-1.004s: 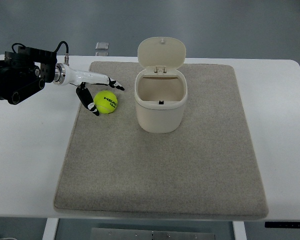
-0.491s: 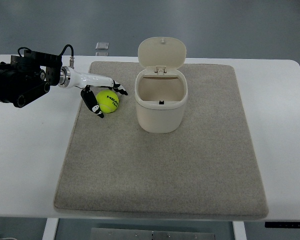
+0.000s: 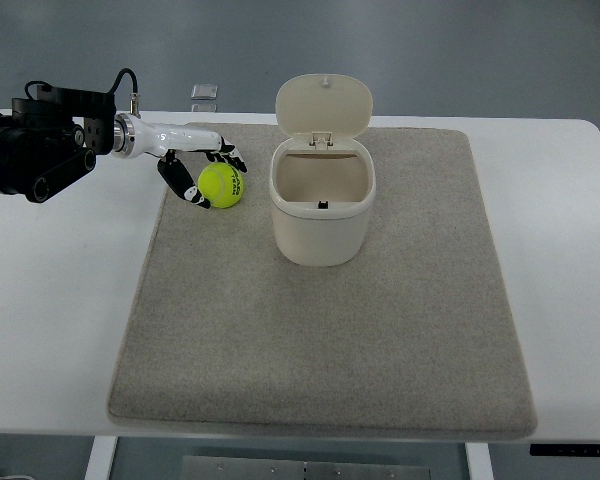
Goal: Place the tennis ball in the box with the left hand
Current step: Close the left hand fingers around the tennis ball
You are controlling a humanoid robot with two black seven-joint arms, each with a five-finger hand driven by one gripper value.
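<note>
A yellow-green tennis ball (image 3: 221, 185) is held in my left hand (image 3: 208, 176), whose fingers curl around it, on the grey mat (image 3: 320, 330). The ball is just left of the cream box (image 3: 322, 205), which stands upright on the mat with its hinged lid (image 3: 324, 104) tipped open at the back. The box's inside shows and looks empty. My left arm (image 3: 40, 155) comes in from the left edge. My right arm is out of view.
The mat lies on a white table (image 3: 60, 300). A small clear object (image 3: 205, 94) sits at the table's far edge behind the mat.
My left hand closed its fingers around the ball and shifted it farther back and slightly right, toward the box. The box has not moved.
</note>
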